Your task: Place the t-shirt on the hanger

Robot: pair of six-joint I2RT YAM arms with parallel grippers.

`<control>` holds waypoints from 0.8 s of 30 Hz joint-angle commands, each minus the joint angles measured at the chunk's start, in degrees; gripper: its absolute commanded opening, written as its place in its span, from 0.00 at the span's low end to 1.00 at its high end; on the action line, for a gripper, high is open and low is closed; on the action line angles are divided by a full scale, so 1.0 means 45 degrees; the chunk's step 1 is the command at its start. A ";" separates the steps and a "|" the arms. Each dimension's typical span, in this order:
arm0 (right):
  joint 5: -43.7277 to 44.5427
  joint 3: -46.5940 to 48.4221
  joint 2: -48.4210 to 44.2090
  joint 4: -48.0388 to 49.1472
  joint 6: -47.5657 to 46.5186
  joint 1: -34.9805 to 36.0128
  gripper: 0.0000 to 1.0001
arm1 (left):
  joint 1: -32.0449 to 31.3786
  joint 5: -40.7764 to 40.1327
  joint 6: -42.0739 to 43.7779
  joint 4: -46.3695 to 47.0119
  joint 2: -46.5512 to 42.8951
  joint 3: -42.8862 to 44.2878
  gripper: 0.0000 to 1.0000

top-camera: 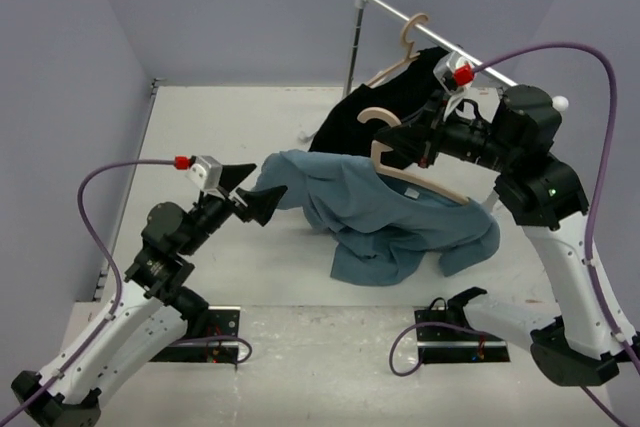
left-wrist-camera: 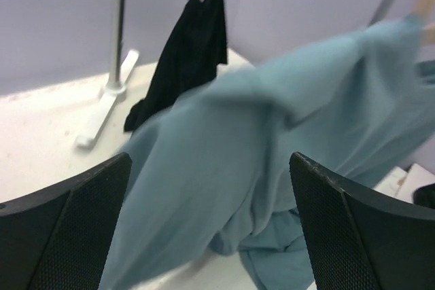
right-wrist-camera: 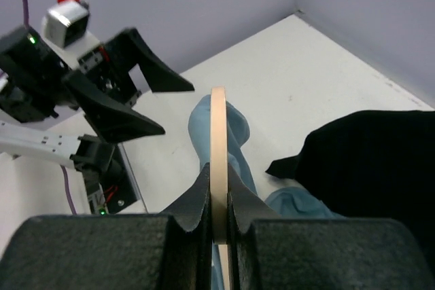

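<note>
Pairs white link shells (top-camera: pixel 100 347) with black joints (top-camera: pixel 540 192); trails purple cables (top-camera: pixel 560 45); carries red-capped silver cameras (top-camera: pixel 208 169); ends in black mesh-textured end effectors (left-wrist-camera: pixel 211 168).

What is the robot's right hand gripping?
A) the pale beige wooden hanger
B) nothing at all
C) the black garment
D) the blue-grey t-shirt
A: in the right wrist view, the right hand is shut on the pale beige wooden hanger, seen edge-on in its grip.

Likely a lab booth: lilac walls (top-camera: pixel 220 7) enclose a white table (top-camera: pixel 230 127).
</note>
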 commanded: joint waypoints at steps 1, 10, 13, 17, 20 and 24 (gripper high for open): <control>0.0711 0.1417 -0.0415 -0.0241 0.0205 -0.0067 0.00 | 0.0091 -0.1950 -0.0363 0.1950 -0.0207 -0.1690 1.00; -0.0029 0.2046 -0.0132 -0.0722 0.0244 -0.0079 0.00 | 0.0111 -0.1782 0.0454 0.3222 0.2338 -0.1095 0.72; 0.0189 0.1865 -0.0128 -0.0710 0.0157 -0.0067 0.00 | 0.0094 -0.1850 0.0717 0.3500 0.2738 -0.0729 0.22; 0.0644 0.1633 -0.0185 -0.0730 0.0024 -0.0078 0.00 | 0.0136 -0.2789 0.0761 0.3426 0.2728 -0.0612 0.00; 0.1570 0.1363 -0.0306 -0.0730 -0.0117 -0.0098 0.00 | 0.0237 -0.4302 0.0337 0.2978 0.2618 -0.0565 0.00; 0.3340 0.0835 -0.0444 -0.0691 -0.0040 -0.0218 0.00 | 0.1043 -0.6877 -0.1597 0.1200 0.2446 -0.0428 0.00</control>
